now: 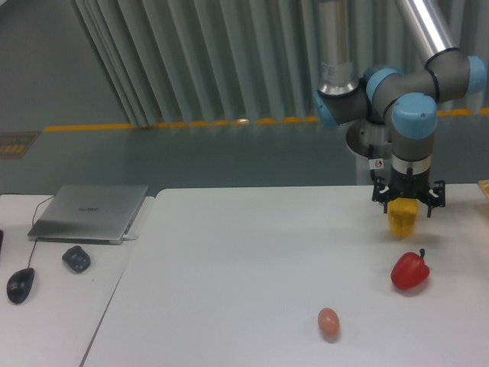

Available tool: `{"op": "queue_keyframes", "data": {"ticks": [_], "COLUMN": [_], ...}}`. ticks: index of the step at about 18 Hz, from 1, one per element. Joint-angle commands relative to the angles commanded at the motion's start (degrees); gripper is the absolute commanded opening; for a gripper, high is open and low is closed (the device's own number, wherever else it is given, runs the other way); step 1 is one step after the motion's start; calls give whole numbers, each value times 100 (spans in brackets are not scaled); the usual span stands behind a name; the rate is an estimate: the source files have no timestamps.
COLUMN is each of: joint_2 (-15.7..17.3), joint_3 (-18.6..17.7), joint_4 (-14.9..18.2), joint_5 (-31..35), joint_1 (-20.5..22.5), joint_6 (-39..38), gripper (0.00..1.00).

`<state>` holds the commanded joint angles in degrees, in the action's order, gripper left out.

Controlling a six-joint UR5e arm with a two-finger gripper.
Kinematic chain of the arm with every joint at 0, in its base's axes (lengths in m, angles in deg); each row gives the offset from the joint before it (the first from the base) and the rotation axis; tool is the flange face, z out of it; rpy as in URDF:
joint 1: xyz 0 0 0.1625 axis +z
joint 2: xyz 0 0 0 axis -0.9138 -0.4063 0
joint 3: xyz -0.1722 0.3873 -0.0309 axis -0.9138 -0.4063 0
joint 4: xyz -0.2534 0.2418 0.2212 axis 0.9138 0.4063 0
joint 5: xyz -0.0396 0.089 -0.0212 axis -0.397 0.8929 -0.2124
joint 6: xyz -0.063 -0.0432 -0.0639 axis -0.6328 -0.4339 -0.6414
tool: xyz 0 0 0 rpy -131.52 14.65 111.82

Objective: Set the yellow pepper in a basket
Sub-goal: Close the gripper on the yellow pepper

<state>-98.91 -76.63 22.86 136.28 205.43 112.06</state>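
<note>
At the frame's right, the black two-finger gripper (403,205) straddles the top of the glossy yellow bell pepper (402,222) on the white bench (244,260), hiding its crown; whether the fingers grip cannot be told.

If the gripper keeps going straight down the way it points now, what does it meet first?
The yellow pepper. The gripper points straight down, right over the pepper's top, its jaws spread either side. From this single view I can't tell if they already touch it. Below the pepper is only the table.
</note>
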Motion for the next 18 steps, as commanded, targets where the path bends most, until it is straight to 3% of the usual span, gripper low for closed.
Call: {"op": "queue_keyframes", "data": {"ticks": [3,7,8,9,10,11,16,18], "joint_2": [-185,-177,-159,-150,-142,-133,-150,-133], "joint_3": [44,35,35,35,35,35,44,70], "joint_4": [0,18,18,26,26,26,26,35], "joint_5": [124,142,142,142,142,151,177,177], "joint_1": [-202,-299,-299,-299,-299,-299,-308,-300], "joint_6": [-115,-71,-80,-71,-97,-62,-44,-36], "gripper": [100,97,86,84,73,45,28,28]}}
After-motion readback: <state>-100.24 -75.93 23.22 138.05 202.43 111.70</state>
